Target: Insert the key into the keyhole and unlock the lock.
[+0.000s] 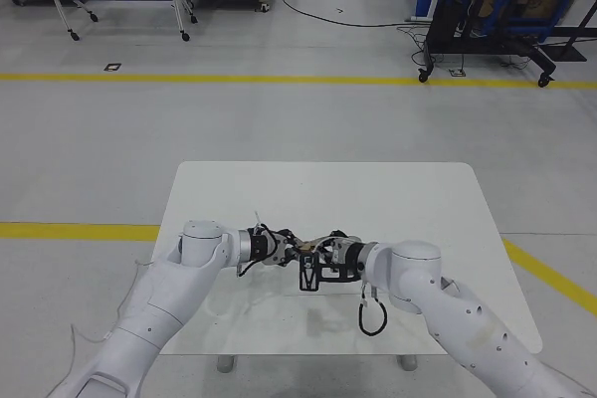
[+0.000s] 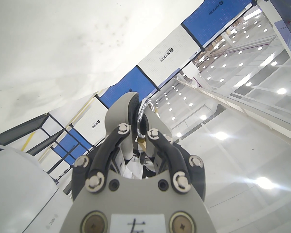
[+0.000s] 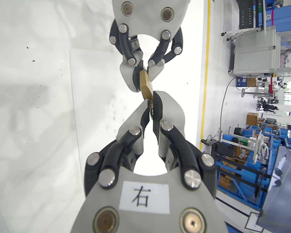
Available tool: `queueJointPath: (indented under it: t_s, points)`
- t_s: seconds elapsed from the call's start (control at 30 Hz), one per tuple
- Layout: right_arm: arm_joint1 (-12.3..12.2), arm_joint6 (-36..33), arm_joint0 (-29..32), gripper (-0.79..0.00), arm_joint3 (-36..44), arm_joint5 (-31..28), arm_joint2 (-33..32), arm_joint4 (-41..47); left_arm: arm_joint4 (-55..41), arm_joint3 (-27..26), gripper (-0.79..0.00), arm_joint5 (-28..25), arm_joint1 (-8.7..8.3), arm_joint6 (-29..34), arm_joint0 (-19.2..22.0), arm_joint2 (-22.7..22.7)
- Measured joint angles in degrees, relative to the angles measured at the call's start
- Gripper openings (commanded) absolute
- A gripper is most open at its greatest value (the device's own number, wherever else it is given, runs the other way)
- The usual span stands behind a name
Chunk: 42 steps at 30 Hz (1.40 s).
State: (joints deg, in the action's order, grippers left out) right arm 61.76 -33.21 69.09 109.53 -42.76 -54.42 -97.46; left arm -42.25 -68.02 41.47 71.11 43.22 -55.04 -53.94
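The left gripper (image 3: 142, 73) is pinching a brass-coloured rectangular metal padlock (image 3: 145, 86) between its pressed-in fingers. It is holding the padlock in the air above the white rectangular table (image 1: 378, 189), over the near middle of the tabletop. In the left wrist view the padlock's silver curved shackle (image 2: 141, 122) is sitting between that gripper's pads. The right gripper (image 3: 151, 109) is facing the left one tip to tip, with its fingers squeezed together on a thin metal key (image 3: 149, 105) that is lying mostly hidden between the black ribbed pads. The key is meeting the end of the padlock that is pointing away from the left gripper. How far it is sitting inside the keyhole cannot be told.
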Motion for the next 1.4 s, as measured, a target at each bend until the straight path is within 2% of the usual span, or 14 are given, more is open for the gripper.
queueJointPath:
  t_s: [0.33, 0.43, 0.57, 0.7, 0.73, 0.77, 0.83, 0.97, 1.2, 1.4]
  points:
    - [0.0, 0.0, 0.0, 0.000, 0.0, 0.0, 0.0, 0.0, -3.4, 2.4, -0.785, -2.7, 0.20, -1.0, -0.1, -1.4]
    - [0.0, 0.0, 0.0, 0.000, 0.0, 0.0, 0.0, 0.0, -5.7, 3.8, -0.785, -5.3, 0.52, -2.0, 0.0, -2.2]
    - [0.0, 0.0, 0.0, 0.000, 0.0, 0.0, 0.0, 0.0, -8.6, 5.5, -0.785, -11.7, 0.98, -3.5, -0.3, -3.5]
    - [0.0, 0.4, 0.3, 0.000, -0.3, 0.5, -0.2, 0.1, -9.9, 7.1, -0.785, -13.8, 1.23, -2.9, -0.2, -3.8]
    - [0.0, 1.1, 0.6, -0.560, -0.5, 1.2, -0.4, 0.4, -10.3, 7.4, -0.785, -14.3, 1.28, -2.7, -0.2, -4.0]
    - [0.0, 2.6, 1.0, -0.785, -1.1, 2.2, -0.9, 1.5, -10.7, 7.9, -0.785, -15.2, 1.33, -2.3, -0.2, -4.2]
    - [0.0, 6.3, 1.5, -0.785, -2.5, 2.3, -2.2, 5.1, -11.1, 8.7, -0.785, -17.3, 1.39, -1.6, -0.3, -4.6]
    - [-0.4, 16.7, 1.5, -0.785, -7.3, -3.3, -5.3, 13.7, -9.6, 10.4, -0.785, -22.7, 1.36, 0.8, -0.3, -5.0]
    - [-0.3, 24.2, -2.1, -0.785, -15.7, -13.1, -5.5, 22.7, -4.6, 10.6, -0.785, -27.2, 1.04, 3.7, 0.1, -4.8]
    - [0.0, 30.9, -5.0, -0.785, -21.8, -15.3, -3.8, 28.4, 0.3, 8.8, -0.785, -38.6, 0.68, 4.4, -1.7, -5.7]
